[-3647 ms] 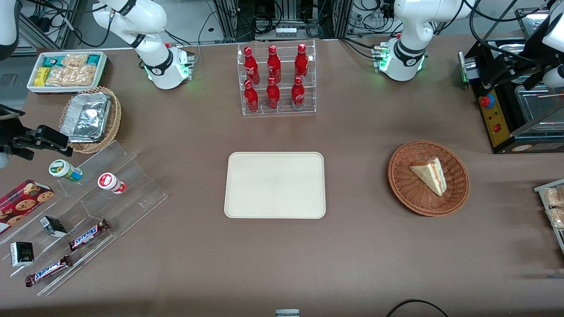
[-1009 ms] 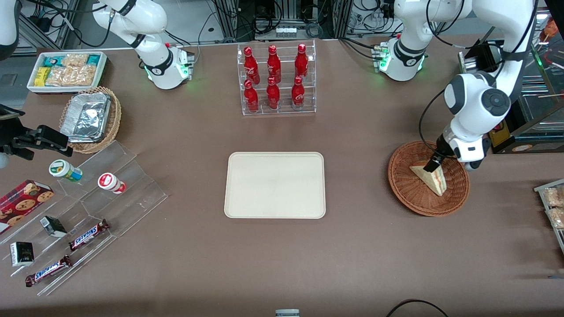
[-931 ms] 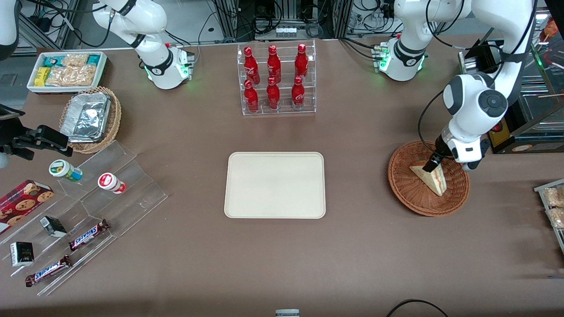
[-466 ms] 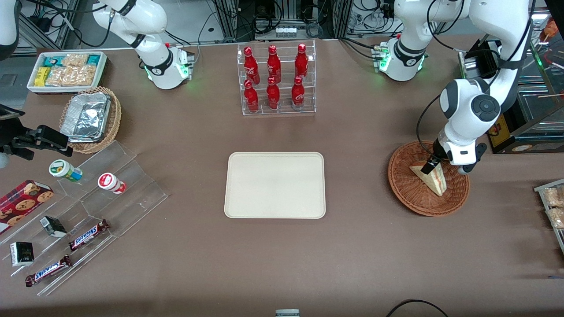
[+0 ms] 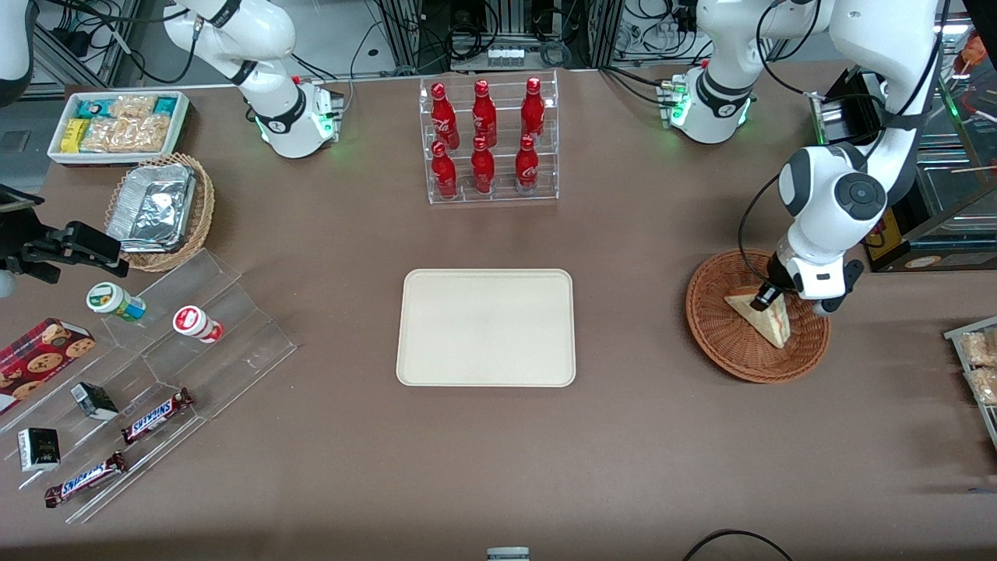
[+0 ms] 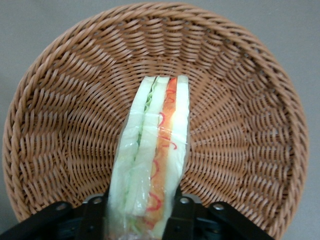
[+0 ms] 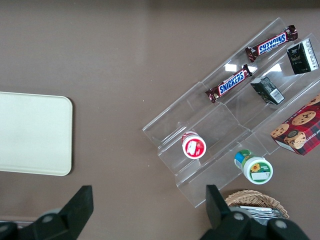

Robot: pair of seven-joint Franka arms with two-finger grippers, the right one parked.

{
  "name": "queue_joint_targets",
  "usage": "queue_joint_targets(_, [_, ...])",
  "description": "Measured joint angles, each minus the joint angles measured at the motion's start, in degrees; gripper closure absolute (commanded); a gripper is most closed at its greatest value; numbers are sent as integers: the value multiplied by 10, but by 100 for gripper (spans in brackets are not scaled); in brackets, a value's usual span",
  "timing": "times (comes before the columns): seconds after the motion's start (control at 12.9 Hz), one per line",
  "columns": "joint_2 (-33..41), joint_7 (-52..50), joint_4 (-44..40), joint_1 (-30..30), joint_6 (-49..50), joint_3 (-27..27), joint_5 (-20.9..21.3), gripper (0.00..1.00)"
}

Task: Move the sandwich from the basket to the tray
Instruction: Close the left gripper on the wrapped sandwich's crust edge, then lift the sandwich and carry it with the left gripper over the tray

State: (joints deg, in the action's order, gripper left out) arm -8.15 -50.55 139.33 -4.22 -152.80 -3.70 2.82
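The sandwich [image 5: 771, 323] lies in the reddish-brown wicker basket [image 5: 724, 343] toward the working arm's end of the table, still resting on the basket's bottom. My left gripper [image 5: 773, 302] is down in the basket at the sandwich's thick end. In the left wrist view the sandwich [image 6: 155, 150] stands on edge with its orange and green filling showing, and the gripper [image 6: 139, 215] has one black finger pressed against each bread face, shut on it. The basket [image 6: 240, 125] surrounds it. The cream tray [image 5: 487, 327] lies flat at the table's middle and also shows in the right wrist view [image 7: 30, 132].
A clear rack of red bottles [image 5: 489, 140] stands farther from the front camera than the tray. A black machine [image 5: 896, 195] stands beside the basket. A snack tray's edge [image 5: 977, 366] is near the basket. An acrylic shelf of snacks [image 5: 156, 366] is at the parked arm's end.
The left arm came in over the basket and lowered onto the sandwich. In the last half second the hand shifted slightly nearer the front camera. The sandwich has not moved.
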Motion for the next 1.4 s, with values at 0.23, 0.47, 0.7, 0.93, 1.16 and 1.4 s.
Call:
queue_joint_targets(0.23, [30, 0, -16, -26, 62, 4, 18, 98])
queue_joint_targets(0.47, [99, -2, -86, -107, 267, 8, 26, 98])
queue_joint_targets(0.7, [113, -27, -163, -224, 351, 11, 26, 98])
queue_joint_targets(0.93, [76, -33, -205, -316, 348, 13, 26, 98])
queue_joint_targets(1.16, [-14, -40, -271, -372, 307, 13, 26, 98])
queue_joint_targets(1.4, [-101, -67, -314, -401, 229, 13, 26, 98])
